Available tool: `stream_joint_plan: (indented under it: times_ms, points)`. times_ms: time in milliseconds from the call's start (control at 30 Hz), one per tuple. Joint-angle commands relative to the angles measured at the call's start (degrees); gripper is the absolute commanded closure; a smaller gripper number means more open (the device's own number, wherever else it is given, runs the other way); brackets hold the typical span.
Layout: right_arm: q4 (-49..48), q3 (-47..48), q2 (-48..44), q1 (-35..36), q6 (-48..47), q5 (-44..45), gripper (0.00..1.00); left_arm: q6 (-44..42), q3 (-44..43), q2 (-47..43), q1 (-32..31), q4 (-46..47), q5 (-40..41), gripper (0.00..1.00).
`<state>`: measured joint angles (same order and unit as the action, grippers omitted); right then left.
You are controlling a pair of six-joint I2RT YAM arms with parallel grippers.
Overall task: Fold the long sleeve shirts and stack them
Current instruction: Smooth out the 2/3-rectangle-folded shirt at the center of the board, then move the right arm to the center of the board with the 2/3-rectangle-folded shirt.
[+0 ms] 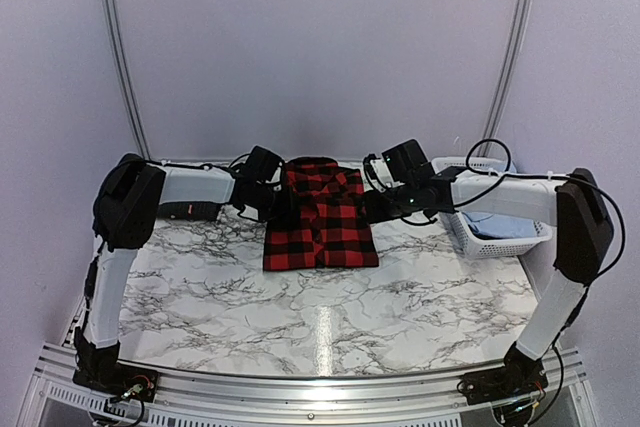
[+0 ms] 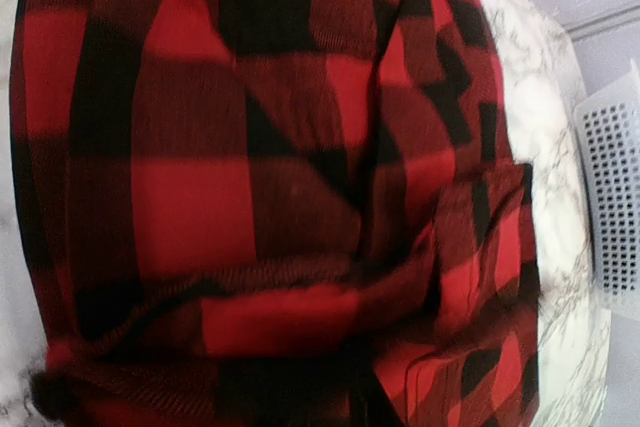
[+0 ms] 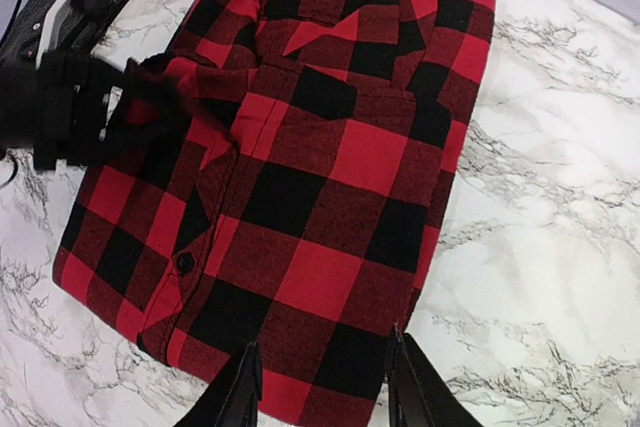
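Observation:
The red-and-black plaid shirt (image 1: pixel 320 222) lies folded flat at the back middle of the marble table, collar to the rear. My left gripper (image 1: pixel 273 202) is at its left edge, shut on a bunched fold of plaid cloth (image 3: pixel 165 107). The left wrist view is filled with plaid cloth (image 2: pixel 250 197) and its own fingers are hidden. My right gripper (image 1: pixel 372 205) is open over the shirt's right edge, its fingertips (image 3: pixel 395 347) spread well above the cloth (image 3: pixel 330 167), holding nothing. No dark charcoal shirt shows clearly.
A white slotted basket (image 1: pixel 470 232) with pale blue cloth (image 1: pixel 505 225) inside stands at the back right; its wall also shows in the left wrist view (image 2: pixel 612 197). A dark flat object (image 1: pixel 190 210) lies at the back left, behind the left arm.

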<state>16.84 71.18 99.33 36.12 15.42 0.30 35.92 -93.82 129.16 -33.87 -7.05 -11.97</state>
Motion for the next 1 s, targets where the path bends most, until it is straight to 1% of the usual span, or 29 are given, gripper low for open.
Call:
stream_joint_plan:
  times_ms: [0,133,233,333,400,567,700,800,900,967]
  points:
    - [0.1,-2.3,-3.1,0.4,1.7,1.3,0.61,-0.2,-10.1,5.5,1.9,-1.0,-1.3,0.83]
    - [-0.5,-3.8,-3.2,0.5,2.4,1.1,0.61,1.8,-16.9,12.4,2.1,-1.7,-6.2,0.81]
    - [-1.0,-3.9,-2.6,0.8,2.5,0.5,0.61,2.9,-18.2,16.0,2.1,-1.7,-8.6,0.81]
    - [-1.5,-3.7,-1.4,1.9,2.4,0.3,0.61,2.8,-18.0,17.0,2.0,-1.7,-9.5,0.81]
    - [-1.8,-3.4,0.0,3.0,2.3,0.3,0.61,2.4,-17.6,16.1,2.0,-1.6,-9.3,0.81]
    - [-3.2,-3.5,4.1,5.5,1.7,0.9,0.61,1.0,-17.2,12.1,2.0,-1.8,-8.8,0.75]
    - [-3.1,-3.3,7.8,7.6,1.9,4.7,0.61,0.1,-16.2,8.1,2.0,-1.9,-8.3,0.7]
    - [-1.3,-3.8,9.9,9.2,2.7,8.5,0.61,-0.7,-14.9,4.6,2.0,-1.9,-7.7,0.64]
    - [-0.9,-6.7,9.8,11.4,4.0,10.6,0.6,-1.5,-12.6,0.4,2.0,-1.9,-6.8,0.59]
    - [-0.6,-9.0,8.7,12.4,5.4,11.0,0.6,-1.8,-9.4,-2.8,2.0,-1.9,-6.4,0.58]
